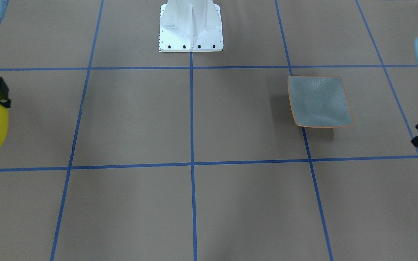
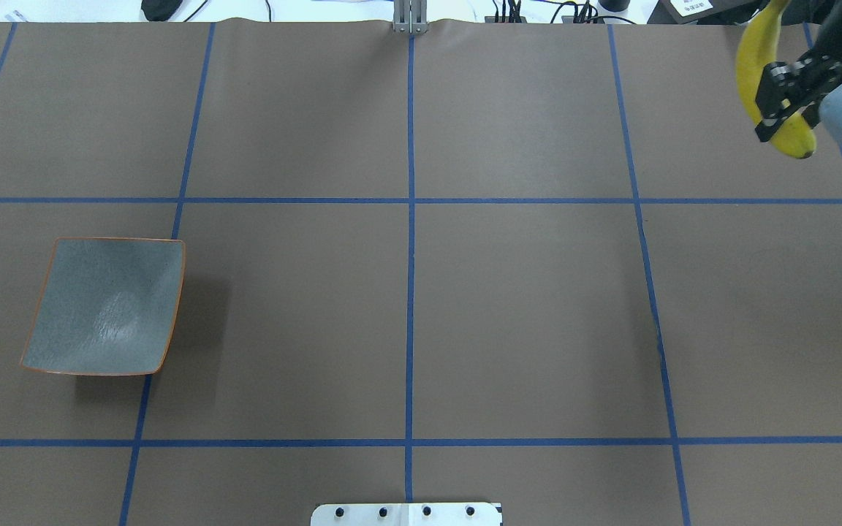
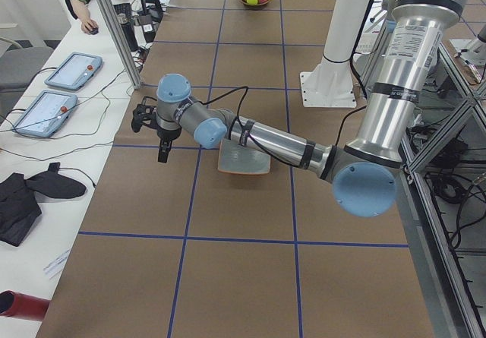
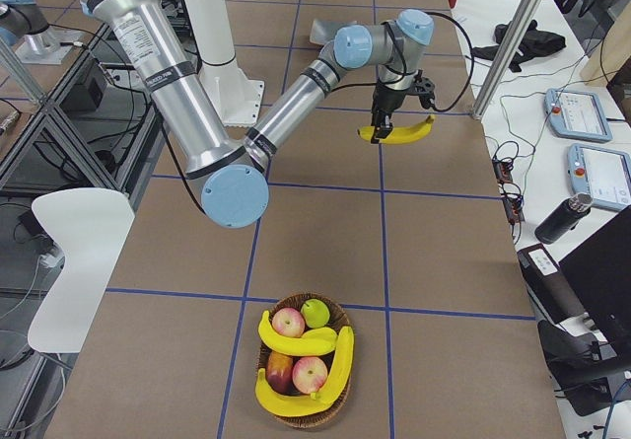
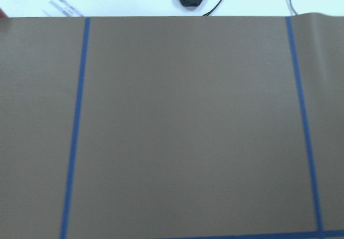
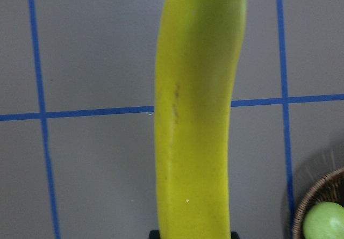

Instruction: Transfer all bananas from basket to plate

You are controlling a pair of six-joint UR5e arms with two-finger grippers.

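R gripper (image 2: 775, 106) w/ banana (image 2: 748, 62) clamped, off table (image 2: 523, 314); plate (image 2: 103, 307) well apart

bananas (image 4: 296, 341): four are showing, one banana (image 4: 396, 133) hanging in the air, three lying in the basket (image 4: 306, 421)
plate (image 2: 103, 307): one is sitting on the table (image 2: 523, 307)
basket: one is standing at the table's end
red apples (image 4: 309, 372): three are resting in it
green fruit (image 4: 315, 312): one is resting there
robot arms (image 4: 296, 94): two are reaching out

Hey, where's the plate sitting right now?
In the overhead view the plate lies empty on the table's left side, its right edge over a blue tape line, far from the banana held by the right gripper at top right.
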